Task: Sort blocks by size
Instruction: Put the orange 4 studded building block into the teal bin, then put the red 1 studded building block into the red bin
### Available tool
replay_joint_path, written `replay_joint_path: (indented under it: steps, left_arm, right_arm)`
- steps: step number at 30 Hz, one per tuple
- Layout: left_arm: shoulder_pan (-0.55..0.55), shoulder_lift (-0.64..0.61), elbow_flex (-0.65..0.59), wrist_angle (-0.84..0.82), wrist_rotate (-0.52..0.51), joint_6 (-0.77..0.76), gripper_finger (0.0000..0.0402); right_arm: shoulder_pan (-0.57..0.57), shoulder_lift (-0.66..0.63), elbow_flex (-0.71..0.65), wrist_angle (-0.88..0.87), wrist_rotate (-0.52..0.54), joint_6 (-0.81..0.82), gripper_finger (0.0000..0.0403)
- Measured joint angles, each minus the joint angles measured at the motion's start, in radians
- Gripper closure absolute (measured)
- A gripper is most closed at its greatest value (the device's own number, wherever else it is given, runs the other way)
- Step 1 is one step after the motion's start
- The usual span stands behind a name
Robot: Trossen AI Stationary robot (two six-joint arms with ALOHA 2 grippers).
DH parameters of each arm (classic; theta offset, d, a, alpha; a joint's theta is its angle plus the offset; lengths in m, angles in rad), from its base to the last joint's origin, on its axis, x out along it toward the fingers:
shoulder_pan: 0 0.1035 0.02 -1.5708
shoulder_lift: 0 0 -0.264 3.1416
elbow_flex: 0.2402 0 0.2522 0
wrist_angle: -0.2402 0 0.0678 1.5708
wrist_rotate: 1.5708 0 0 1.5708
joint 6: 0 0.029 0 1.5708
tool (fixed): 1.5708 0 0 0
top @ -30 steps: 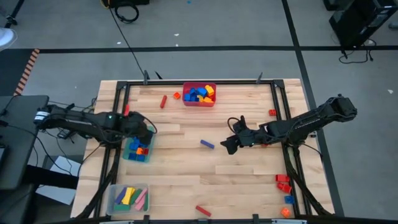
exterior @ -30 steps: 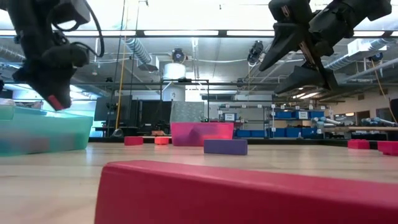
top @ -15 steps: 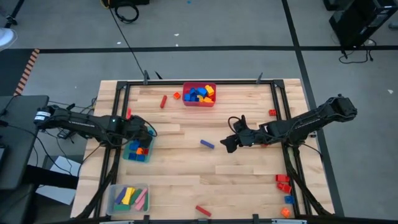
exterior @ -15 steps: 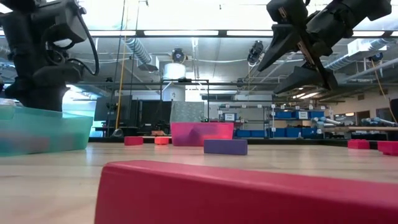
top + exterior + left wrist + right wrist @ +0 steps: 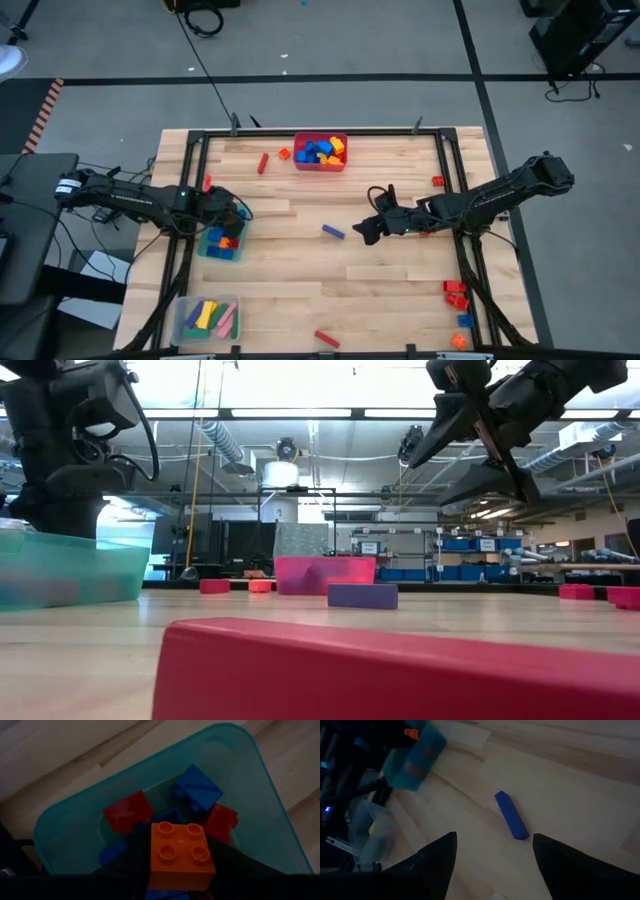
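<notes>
My left gripper (image 5: 228, 212) reaches down into the green bin (image 5: 218, 245) at the table's left and is shut on an orange four-stud block (image 5: 181, 851). Red and blue blocks (image 5: 199, 787) lie in the bin under it. In the low view the bin's wall (image 5: 70, 565) hides the fingertips. My right gripper (image 5: 368, 232) hangs open above mid-table, just right of a blue bar block (image 5: 333, 231) that lies flat on the wood. The right wrist view shows that bar (image 5: 511, 815) ahead of the open fingers (image 5: 492, 855). My left gripper pinches the orange block by two opposite sides (image 5: 154, 857) between its two fingers. The fingers come from above, pointing steeply down. The block's studded face is turned toward the wrist camera. It sits inside the green bin above the other blocks; whether it rests on them I cannot tell.
A red bin (image 5: 321, 152) of blocks stands at the far edge and a clear bin (image 5: 206, 317) of long blocks at the near left. Loose blocks lie near the far edge (image 5: 263, 163), along the right rail (image 5: 455, 292) and at the near edge (image 5: 326, 339).
My left gripper has gone down with the orange block, from above the green bin into it, and has stayed shut on the block.
</notes>
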Motion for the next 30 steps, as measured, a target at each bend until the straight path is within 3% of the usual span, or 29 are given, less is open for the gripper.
replay_joint_path:
  steps: [14, 22, 30]
  left_arm:
    - [0.000, 0.000, 0.000, -0.001, -0.001, 0.032, 0.0155]
    - [0.000, 0.000, 0.022, -0.018, -0.001, 0.029, 0.0152]
    - [0.000, 0.000, 0.175, -0.100, -0.028, 0.098, 0.0153]
  right_arm:
    - [0.000, 0.000, 0.000, 0.013, 0.000, -0.009, 0.0128]
    - [0.000, 0.000, 0.000, 0.013, 0.000, -0.044, 0.0128]
    - [0.000, 0.000, 0.000, 0.013, 0.000, -0.041, 0.0128]
